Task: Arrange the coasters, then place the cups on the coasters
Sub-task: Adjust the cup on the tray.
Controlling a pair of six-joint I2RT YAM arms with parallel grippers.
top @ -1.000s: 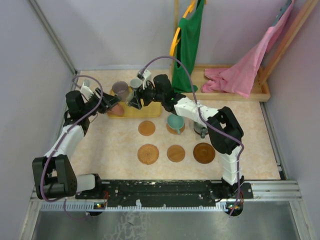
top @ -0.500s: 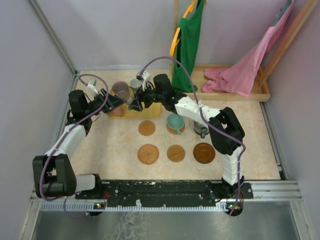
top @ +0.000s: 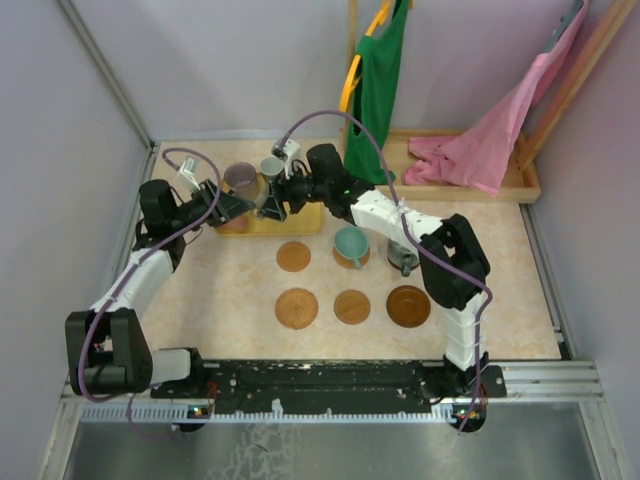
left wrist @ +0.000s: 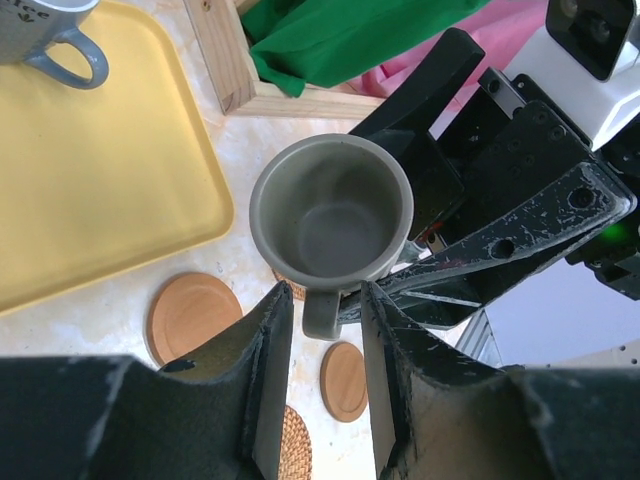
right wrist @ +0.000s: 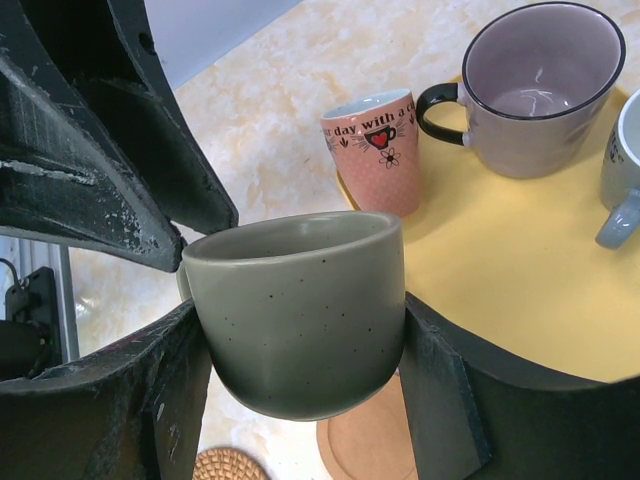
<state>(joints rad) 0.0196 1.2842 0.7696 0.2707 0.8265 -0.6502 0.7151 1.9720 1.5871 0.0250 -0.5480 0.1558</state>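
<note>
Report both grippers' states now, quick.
Left gripper: open, jaws astride the handle of the grey-green speckled ceramic mug, gaps visible both sides.
Right gripper: shut on that mug's body.

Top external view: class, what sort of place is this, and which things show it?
Probably a robot test cell staged as a home: left arm and right arm bolted to a rail, plain walls around a table, a yellow tray of mugs, hanging clothes.

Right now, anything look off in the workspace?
The grey mug hangs in the air over the yellow tray, clamped at its sides by the right hand, while the left hand straddles its handle without touching: two hands at one cup. Nothing spilled or tipped.
</note>
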